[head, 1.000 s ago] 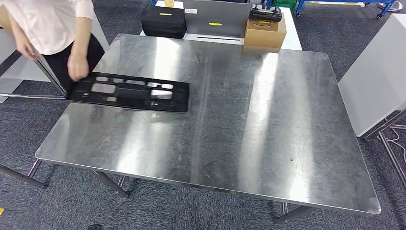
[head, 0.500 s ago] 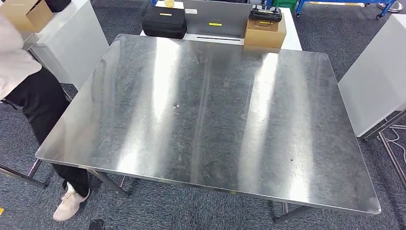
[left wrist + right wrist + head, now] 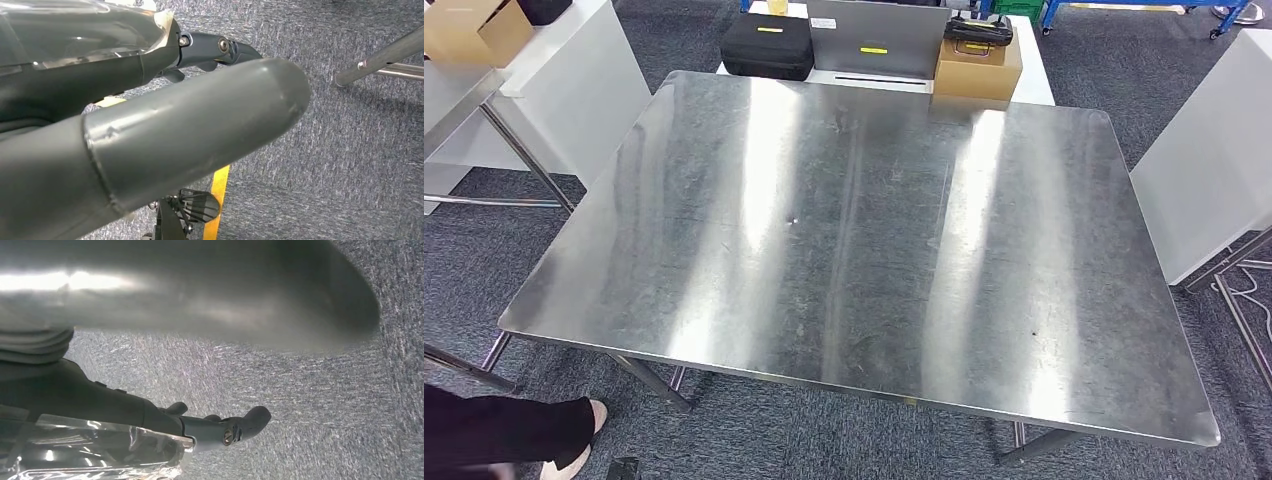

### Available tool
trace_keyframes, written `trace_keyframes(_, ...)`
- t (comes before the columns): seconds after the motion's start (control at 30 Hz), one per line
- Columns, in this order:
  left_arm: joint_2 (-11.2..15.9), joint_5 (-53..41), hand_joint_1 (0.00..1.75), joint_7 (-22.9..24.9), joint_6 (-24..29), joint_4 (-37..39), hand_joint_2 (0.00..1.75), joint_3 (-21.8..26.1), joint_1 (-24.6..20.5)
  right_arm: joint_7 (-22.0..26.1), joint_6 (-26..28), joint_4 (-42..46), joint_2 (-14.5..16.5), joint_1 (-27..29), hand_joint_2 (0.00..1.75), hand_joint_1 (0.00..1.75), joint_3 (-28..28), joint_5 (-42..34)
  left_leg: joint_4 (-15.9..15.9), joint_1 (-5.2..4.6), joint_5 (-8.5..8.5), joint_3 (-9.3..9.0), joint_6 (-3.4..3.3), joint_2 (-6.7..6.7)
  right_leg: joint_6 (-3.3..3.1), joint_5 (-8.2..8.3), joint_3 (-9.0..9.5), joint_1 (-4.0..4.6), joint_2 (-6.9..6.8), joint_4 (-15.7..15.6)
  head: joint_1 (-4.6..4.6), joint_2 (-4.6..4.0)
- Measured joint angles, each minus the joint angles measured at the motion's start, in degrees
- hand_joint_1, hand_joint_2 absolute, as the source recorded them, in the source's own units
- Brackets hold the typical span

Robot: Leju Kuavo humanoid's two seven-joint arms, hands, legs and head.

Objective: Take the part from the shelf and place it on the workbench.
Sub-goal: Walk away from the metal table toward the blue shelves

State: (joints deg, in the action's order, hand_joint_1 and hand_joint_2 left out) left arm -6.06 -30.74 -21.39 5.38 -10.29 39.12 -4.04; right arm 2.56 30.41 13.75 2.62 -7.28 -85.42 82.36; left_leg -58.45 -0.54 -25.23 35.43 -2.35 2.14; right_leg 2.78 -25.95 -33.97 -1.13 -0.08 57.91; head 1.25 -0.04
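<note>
The steel workbench [image 3: 874,230] stands in front of me with a bare top in the head view. My left hand [image 3: 190,130] hangs over the grey carpet, thumb and dark fingers [image 3: 220,50] stretched apart, holding nothing. My right hand [image 3: 200,295] also hangs above the carpet with its fingers [image 3: 235,427] apart and nothing in it.
A person's leg and shoe [image 3: 534,440] are at the near left of the bench. Behind the bench are a black case [image 3: 766,45], a grey panel [image 3: 876,38] and a cardboard box [image 3: 977,68]. White tables flank it at left [image 3: 574,80] and right [image 3: 1214,150].
A second ago a person held a flat black part on the bench's left side. The part is gone from the top, and the person has walked off toward the near left.
</note>
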Motion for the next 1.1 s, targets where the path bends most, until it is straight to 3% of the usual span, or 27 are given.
trace_keyframes(0.23,0.34,-2.66,0.0,3.02,-0.17,-0.02,0.0,-0.98,-0.15,-0.74,-9.78,-0.8,0.85,0.06,1.75,0.0,0.46,2.76,0.0,0.03,0.0,-0.01,0.0,0.0,0.0,0.0,-0.02,0.0,0.0,0.0,0.01,0.0)
trace_keyframes(0.37,0.52,-3.97,0.0,3.6,-0.55,-0.02,0.0,-1.8,-0.13,-2.08,-11.87,-1.17,1.78,0.09,0.0,0.0,1.44,4.0,0.0,0.05,0.0,-0.01,0.01,0.0,-0.01,0.0,-0.02,0.0,0.0,0.0,0.01,0.0)
trace_keyframes(0.47,0.76,-4.77,0.0,3.59,-1.21,-0.02,0.0,-2.34,0.08,-2.7,-12.21,-1.33,2.27,0.15,0.0,0.0,2.35,5.08,-0.25,-0.04,-0.07,0.06,-0.53,-0.01,0.24,0.24,0.29,-0.62,-0.02,-0.34,0.09,0.0)
trace_keyframes(0.53,0.95,-5.41,0.0,3.33,-1.73,-0.02,0.0,-2.7,0.31,-2.76,-12.53,-1.41,2.36,0.21,0.0,0.0,3.1,5.84,0.36,0.31,0.53,-0.31,-0.95,-0.12,0.51,0.22,0.48,-0.52,-0.02,-0.39,0.12,0.0)
trace_keyframes(0.57,1.01,-5.68,0.0,3.21,-1.89,-0.02,0.0,-2.87,0.37,-2.99,-12.63,-1.42,2.34,0.22,0.0,0.0,3.46,6.15,0.86,0.56,0.93,-0.51,-1.13,-0.21,0.41,-0.6,0.24,-0.34,-0.02,0.4,0.08,0.0)
trace_keyframes(0.6,1.05,-5.83,0.0,3.15,-2.02,-0.02,0.0,-3.05,0.41,-3.36,-12.7,-1.44,2.33,0.24,0.0,0.0,3.78,6.38,1.34,0.81,1.31,-0.64,-1.29,-0.32,0.18,-2.12,-0.47,-0.19,-0.01,2.31,-0.03,0.0)
trace_keyframes(0.67,1.19,-6.06,0.0,3.09,-2.24,-0.02,0.0,-3.27,0.45,-4.22,-12.7,-1.5,2.34,0.3,0.0,0.0,4.28,6.7,1.66,1.03,1.76,-0.37,-1.44,-0.46,-0.41,-6.52,-2.95,-0.22,0.01,9.19,-0.29,0.0)
trace_keyframes(0.73,1.31,-6.34,0.0,3.08,-2.31,-0.02,0.0,-3.34,0.51,-4.8,-12.29,-1.56,2.39,0.44,0.0,0.0,4.73,6.85,1.63,1.08,2.24,0.32,-1.15,-0.52,-0.12,-9.33,-4.42,-0.38,0.02,14.86,-0.43,0.0)
trace_keyframes(0.77,1.33,-6.5,0.0,3.05,-2.32,-0.02,0.0,-3.35,0.55,-5.02,-11.89,-1.58,2.38,0.5,0.0,0.0,4.98,6.89,1.6,1.16,2.54,0.72,-0.87,-0.53,0.37,-9.39,-3.51,-0.51,0.02,14.7,-0.44,0.0)
trace_keyframes(0.8,1.33,-6.69,0.0,3.02,-2.33,-0.02,0.0,-3.37,0.59,-5.22,-11.4,-1.58,2.32,0.53,0.0,0.0,5.23,6.9,1.54,1.32,2.85,1.12,-0.52,-0.52,0.99,-8.66,-1.37,-0.68,0.02,12.13,-0.44,0.0)
trace_keyframes(0.87,1.43,-7.0,0.0,2.9,-2.36,-0.04,0.0,-3.41,0.65,-5.58,-10.5,-1.61,2.2,0.39,0.0,0.0,5.63,6.85,1.23,1.62,3.41,1.82,0.31,-0.47,1.98,-6.64,4.52,-0.96,0.16,3.75,-0.52,0.0)
trace_keyframes(0.9,1.5,-7.12,0.0,2.81,-2.37,-0.07,0.0,-3.44,0.66,-5.77,-10.04,-1.63,2.15,0.35,0.0,0.0,5.77,6.81,1.03,1.65,3.61,1.97,0.75,-0.43,2.03,-5.76,6.28,-0.82,0.44,1.0,-0.51,0.0)
trace_keyframes(0.93,1.59,-7.21,0.0,2.71,-2.36,-0.09,0.0,-3.49,0.64,-5.99,-9.58,-1.65,2.12,0.31,0.0,0.0,5.93,6.8,0.77,1.56,3.78,2.07,1.15,-0.37,1.64,-5.39,7.04,-0.71,0.71,-0.37,-0.49,0.0)
trace_keyframes(1.03,1.67,-7.52,0.0,2.48,-2.33,-0.11,0.0,-3.66,0.68,-6.68,-8.5,-1.66,1.99,0.32,0.0,0.0,6.58,7.0,0.35,1.68,4.13,2.36,2.13,-0.15,-0.6,-4.96,5.96,-0.77,0.83,-0.02,-0.16,0.0)
trace_keyframes(1.07,1.69,-7.58,0.0,2.45,-2.32,-0.1,0.0,-3.69,0.82,-6.79,-8.32,-1.66,1.98,0.3,0.0,0.0,6.77,7.04,-0.19,1.89,3.19,2.6,2.33,-0.36,-1.32,-4.64,5.62,-0.79,0.63,0.1,-0.07,0.0)
trace_keyframes(1.1,1.7,-7.59,0.0,2.44,-2.31,-0.1,0.0,-3.72,0.93,-6.83,-8.21,-1.66,1.98,0.32,0.0,0.0,6.93,7.06,-1.67,2.07,1.16,3.02,2.5,-0.71,-1.99,-4.21,5.23,-0.76,0.38,0.14,0.07,0.0)
